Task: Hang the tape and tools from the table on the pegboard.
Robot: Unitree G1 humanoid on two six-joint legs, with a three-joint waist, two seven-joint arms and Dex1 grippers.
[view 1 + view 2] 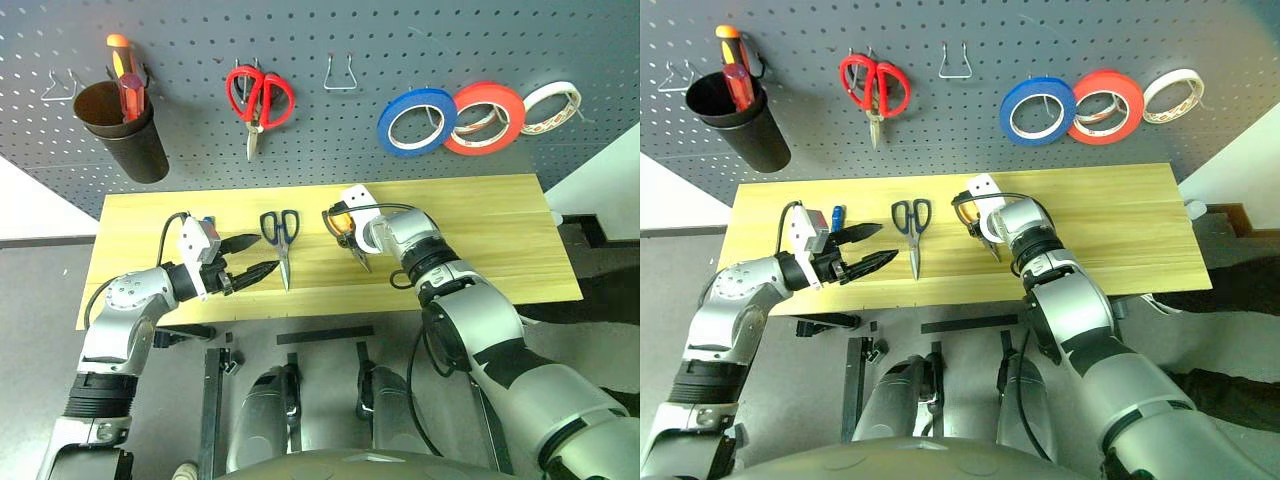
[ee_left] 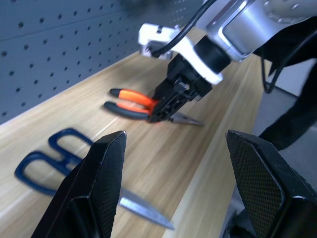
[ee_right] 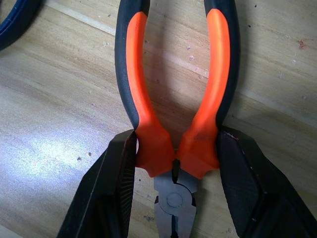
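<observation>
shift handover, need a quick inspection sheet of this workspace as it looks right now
surface: table, light wood.
job's things: blue tape already hung on pegboard; dark scissors and blue screwdriver lie on table; pliers lie flat.
clutter: red scissors, red tape, white tape, black cup on pegboard.
grippers: right gripper closed on pliers by the pivot; left gripper open, holding nothing.
cables: black cable at right wrist.
surroundings: grey floor.

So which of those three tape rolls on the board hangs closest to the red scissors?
The blue roll, leftmost of the three; the red roll and the white roll hang farther right of the red scissors.
</observation>
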